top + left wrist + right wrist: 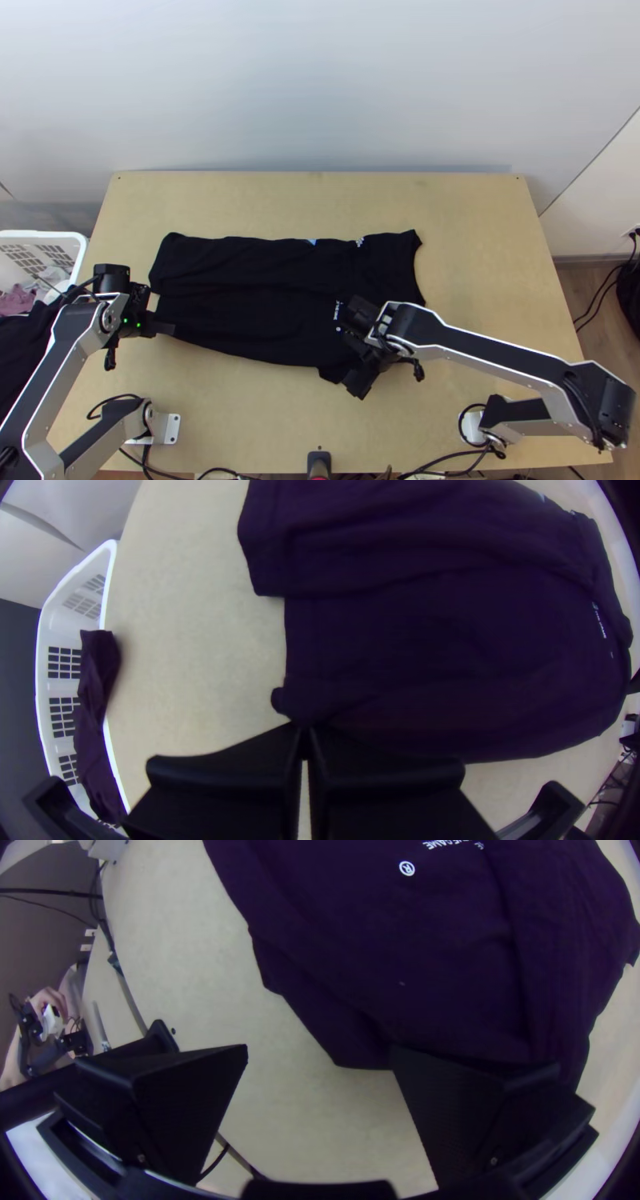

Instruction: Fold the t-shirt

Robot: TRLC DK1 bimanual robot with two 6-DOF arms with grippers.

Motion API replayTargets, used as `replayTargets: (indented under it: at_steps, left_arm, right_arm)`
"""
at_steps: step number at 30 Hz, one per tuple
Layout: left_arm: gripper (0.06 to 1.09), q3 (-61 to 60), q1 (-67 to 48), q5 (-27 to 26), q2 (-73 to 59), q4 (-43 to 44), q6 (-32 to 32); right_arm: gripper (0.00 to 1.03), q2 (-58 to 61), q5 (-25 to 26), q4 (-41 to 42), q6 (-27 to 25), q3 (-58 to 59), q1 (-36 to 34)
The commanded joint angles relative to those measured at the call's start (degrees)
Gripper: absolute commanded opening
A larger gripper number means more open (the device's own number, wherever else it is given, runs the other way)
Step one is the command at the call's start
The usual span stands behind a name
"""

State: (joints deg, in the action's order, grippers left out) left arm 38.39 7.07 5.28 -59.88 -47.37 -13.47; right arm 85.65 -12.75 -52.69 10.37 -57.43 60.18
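This looks like a robotics lab. Robot arms (pixel 490 346) stand lower left and lower right, cables (pixel 450 458) between.

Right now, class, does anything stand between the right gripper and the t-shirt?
Nothing visible does. The right gripper is open at the edge of the t-shirt, one finger overlapping it in the wrist view, with mostly bare table between its fingers.

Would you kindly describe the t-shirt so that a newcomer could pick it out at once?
Start with the light wooden table. The t-shirt is the wide black cloth lying across its middle. Unlike the dark cloth draped over the white basket, it lies on the table and bears small white print.
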Motion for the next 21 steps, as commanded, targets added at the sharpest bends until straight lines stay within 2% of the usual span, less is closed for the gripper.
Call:
replayTargets:
  at_steps: [1, 6, 7, 9, 13, 15, 18, 21]
  left_arm:
    - [0.10, 0.90, -0.13, 0.08, -0.50, 0.00, 0.82]
    - [0.10, 1.60, -0.13, 0.08, -1.65, 0.27, 0.82]
    - [0.10, 1.69, -0.13, 0.08, -1.91, 0.27, 0.82]
    - [0.10, 1.95, -0.13, 0.08, -2.61, 0.27, 0.82]
    - [0.10, 2.57, -0.13, 0.08, -3.58, 0.27, 0.82]
    - [0.10, 2.83, -0.13, 0.08, -4.02, 0.35, 0.82]
    - [0.10, 3.09, -0.04, 0.08, -4.55, 0.35, 0.82]
    - [0.10, 3.36, 0.14, 0.08, -4.72, 0.35, 0.73]
  right_arm:
    - [0.99, 2.33, 4.32, 3.91, -1.41, 2.15, 0.81]
    - [0.92, 3.12, 6.16, 6.02, -1.93, 3.64, 0.81]
    - [0.88, 3.30, 6.51, 6.10, -2.02, 3.64, 0.81]
    - [0.77, 3.39, 7.04, 6.37, -2.55, 3.82, 0.99]
    - [0.37, 2.95, 7.13, 7.86, -3.43, 3.73, 0.99]
    - [0.32, 2.24, 7.13, 7.95, -3.25, 3.64, 0.99]
    - [0.17, 1.37, 7.04, 8.04, -2.72, 3.29, 0.73]
    - [0.09, 1.10, 7.13, 8.30, -2.64, 3.90, 0.55]
